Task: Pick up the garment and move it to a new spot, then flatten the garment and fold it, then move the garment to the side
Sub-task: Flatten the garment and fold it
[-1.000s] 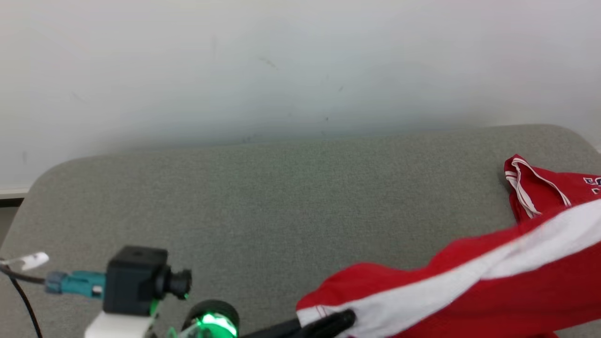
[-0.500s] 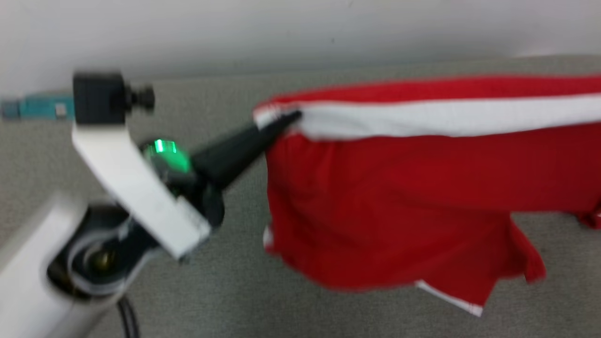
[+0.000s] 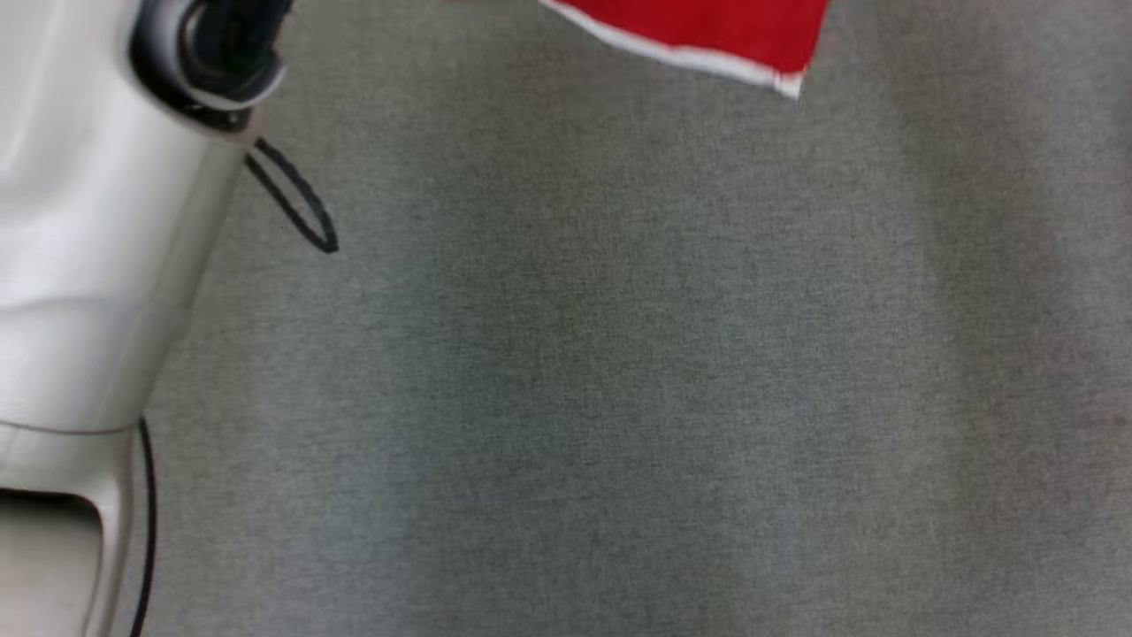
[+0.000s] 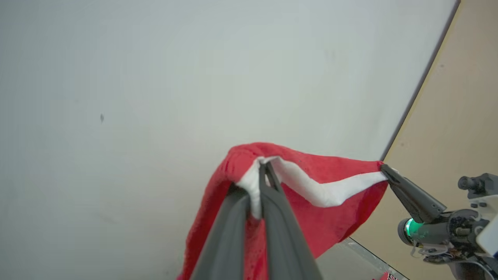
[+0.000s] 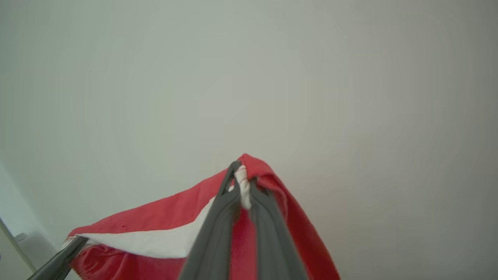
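The garment, red with a white band, hangs stretched in the air between my two grippers. In the left wrist view my left gripper (image 4: 265, 168) is shut on the white band at one end of the garment (image 4: 323, 219), and my right gripper (image 4: 385, 170) pinches the other end. The right wrist view has my right gripper (image 5: 242, 173) shut on a bunched corner of the garment (image 5: 155, 214), with the left gripper's tip (image 5: 79, 242) at the far end. The head view catches a lower corner of the garment (image 3: 707, 31) at the top edge.
A grey fabric surface (image 3: 619, 354) lies below the hanging cloth. My pale left forearm (image 3: 80, 221) and a black cable loop (image 3: 296, 203) stand at the left. A white wall (image 4: 155, 77) is behind, with a tan panel (image 4: 459, 116) to the right.
The head camera has tipped down from the wall and the far edge of the grey table to its nearer part. Both grippers keep their hold; the garment is now lifted and spread.
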Available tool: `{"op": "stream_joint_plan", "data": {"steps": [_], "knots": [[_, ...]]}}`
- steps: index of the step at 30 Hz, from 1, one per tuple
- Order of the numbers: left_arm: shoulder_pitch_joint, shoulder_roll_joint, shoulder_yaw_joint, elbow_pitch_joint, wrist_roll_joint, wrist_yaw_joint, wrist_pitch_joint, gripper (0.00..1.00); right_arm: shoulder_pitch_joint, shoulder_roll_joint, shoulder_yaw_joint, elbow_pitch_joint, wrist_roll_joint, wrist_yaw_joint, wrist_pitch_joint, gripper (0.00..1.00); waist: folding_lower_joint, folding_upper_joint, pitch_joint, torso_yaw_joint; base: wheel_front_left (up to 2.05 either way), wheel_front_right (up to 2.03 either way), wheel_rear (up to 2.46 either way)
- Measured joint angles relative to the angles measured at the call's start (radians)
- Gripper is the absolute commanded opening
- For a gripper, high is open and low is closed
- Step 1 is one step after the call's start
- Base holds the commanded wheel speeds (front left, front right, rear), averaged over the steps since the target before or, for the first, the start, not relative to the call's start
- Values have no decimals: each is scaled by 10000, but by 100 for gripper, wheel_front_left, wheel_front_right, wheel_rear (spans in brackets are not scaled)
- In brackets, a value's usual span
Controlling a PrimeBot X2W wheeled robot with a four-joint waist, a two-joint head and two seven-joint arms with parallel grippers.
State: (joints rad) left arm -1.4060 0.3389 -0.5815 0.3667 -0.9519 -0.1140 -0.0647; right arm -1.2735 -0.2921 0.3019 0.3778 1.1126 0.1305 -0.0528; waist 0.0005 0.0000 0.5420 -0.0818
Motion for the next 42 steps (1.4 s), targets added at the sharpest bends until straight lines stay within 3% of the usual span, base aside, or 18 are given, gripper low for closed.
{"op": "stream_joint_plan", "data": {"steps": [4,7,14,26,33,42], "knots": [[56,-362,-546,805,194,-113,-1260,0,515,240,12,84,-276,-2,-447,0,-1,0,468,-62,0,0,0],[1153,-430,-1409,639,-35,-134,-1661,0,2183,199,360,-462,-219,-2,-644,0,0,0,491,-57,0,0,0],[4305,360,-2917,-602,-600,-136,-1948,0,6442,-995,844,-2203,389,-2,-1060,0,-5,0,-131,72,0,0,0],[9559,1043,-2575,-2558,-470,-138,-1983,0,11553,-2838,1475,-4178,629,-2,-798,0,-7,0,-2086,143,0,0,0],[11924,1563,-2537,-3737,-706,464,-1990,0,13852,-3413,1174,-4778,899,-2,-525,0,-8,0,-3203,112,0,0,0],[13958,1743,-2794,-4836,-1066,1064,-1990,0,16126,-3942,589,-5553,1116,0,10,0,-9,0,-4327,249,0,0,0]]}}
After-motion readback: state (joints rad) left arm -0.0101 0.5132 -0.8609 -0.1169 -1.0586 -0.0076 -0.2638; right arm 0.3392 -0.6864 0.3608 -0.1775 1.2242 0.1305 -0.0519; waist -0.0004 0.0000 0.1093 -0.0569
